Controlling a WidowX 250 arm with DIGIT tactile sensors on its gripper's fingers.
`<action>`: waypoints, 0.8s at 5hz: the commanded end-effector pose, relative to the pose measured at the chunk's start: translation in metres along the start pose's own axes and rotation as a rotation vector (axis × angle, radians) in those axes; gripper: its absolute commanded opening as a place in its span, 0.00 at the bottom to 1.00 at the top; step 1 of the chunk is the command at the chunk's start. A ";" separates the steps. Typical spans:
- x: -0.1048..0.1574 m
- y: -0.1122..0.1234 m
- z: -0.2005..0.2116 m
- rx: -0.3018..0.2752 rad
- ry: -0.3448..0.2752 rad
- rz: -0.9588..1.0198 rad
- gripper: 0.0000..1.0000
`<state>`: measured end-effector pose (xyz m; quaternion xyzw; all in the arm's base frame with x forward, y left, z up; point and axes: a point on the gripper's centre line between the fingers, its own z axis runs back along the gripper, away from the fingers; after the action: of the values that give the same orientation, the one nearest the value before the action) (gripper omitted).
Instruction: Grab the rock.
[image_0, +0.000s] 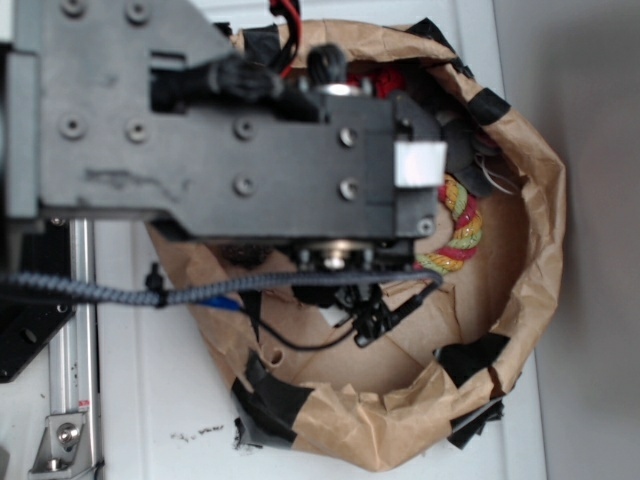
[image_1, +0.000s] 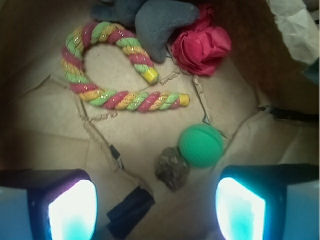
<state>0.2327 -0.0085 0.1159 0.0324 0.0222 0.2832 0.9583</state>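
Below, the rock (image_1: 172, 169): small, brown, knobbly.
It lies on brown paper, apparently touching the green ball (image_1: 201, 145); the gripper (image_1: 156, 210) hangs spread, empty.

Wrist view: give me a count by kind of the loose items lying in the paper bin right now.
Rock: 1
Green ball: 1
Twisted rope toy: 1
Grey plush toy: 1
Crumpled red paper: 1
Total: 5
The gripper hangs open above the rock, which touches the ball.
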 end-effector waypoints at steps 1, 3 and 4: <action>-0.015 0.019 -0.068 -0.007 -0.034 0.029 1.00; -0.017 0.008 -0.084 -0.134 -0.031 -0.038 1.00; -0.016 0.006 -0.084 -0.165 -0.066 -0.076 1.00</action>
<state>0.2077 -0.0174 0.0294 -0.0351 -0.0110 0.2373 0.9708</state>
